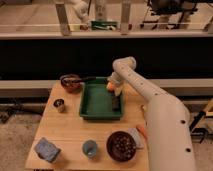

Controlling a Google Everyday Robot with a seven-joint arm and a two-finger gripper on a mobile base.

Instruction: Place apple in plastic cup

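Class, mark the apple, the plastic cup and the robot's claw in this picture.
apple [110,86]: camera view, its orange middle.
plastic cup [90,148]: camera view, its blue front wall.
claw [116,102]: camera view, its pale tip, over the right side of the green tray [92,107].

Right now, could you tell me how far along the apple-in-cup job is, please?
Done: nothing yet; the plastic cup stands at the front of the table, apart from the apple. In hand: the claw hangs over the right side of the green tray, the apple close beside it; a grasp cannot be confirmed. Left: carrying the apple to the cup and releasing it.
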